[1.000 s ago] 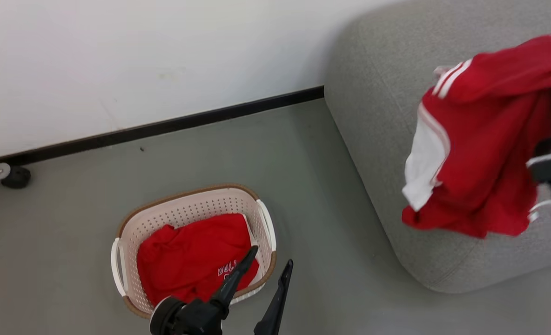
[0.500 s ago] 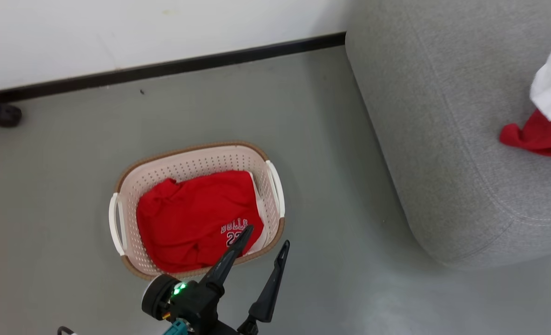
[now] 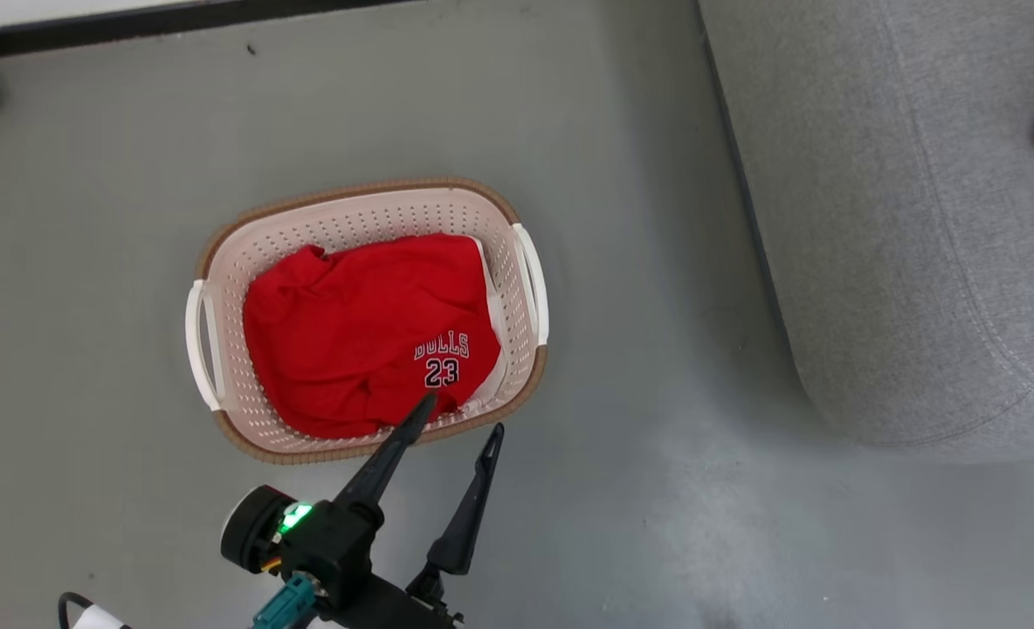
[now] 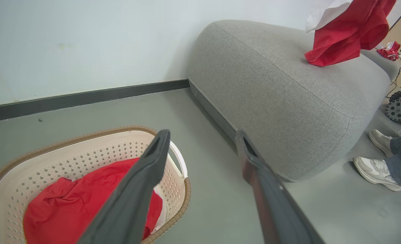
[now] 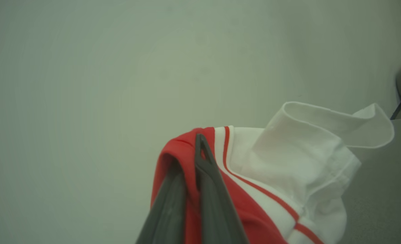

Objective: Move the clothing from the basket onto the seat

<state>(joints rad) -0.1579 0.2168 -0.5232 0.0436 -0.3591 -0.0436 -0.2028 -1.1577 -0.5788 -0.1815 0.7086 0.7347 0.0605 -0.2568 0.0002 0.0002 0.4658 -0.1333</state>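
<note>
Above near rim of basket (image 3: 355, 190): left gripper (image 3: 464, 412) fingers spread wide, nothing between them. One fingertip (image 3: 417, 418) over hem of "BULLS 23" jersey (image 3: 351, 332), other over floor (image 3: 657, 437) just outside rim. Jersey crumpled inside basket, well apart from seat (image 3: 875, 262). Right gripper (image 5: 199, 140) fingers pressed together, clamped on red-and-white garment (image 5: 254, 189). Garment hangs over seat top, lower end at cushion; contact not discernible.

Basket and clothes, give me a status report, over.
Left end effector open by basket rim, jersey inside. Right end effector shut on striped garment over seat. Person's feet beside seat.
</note>
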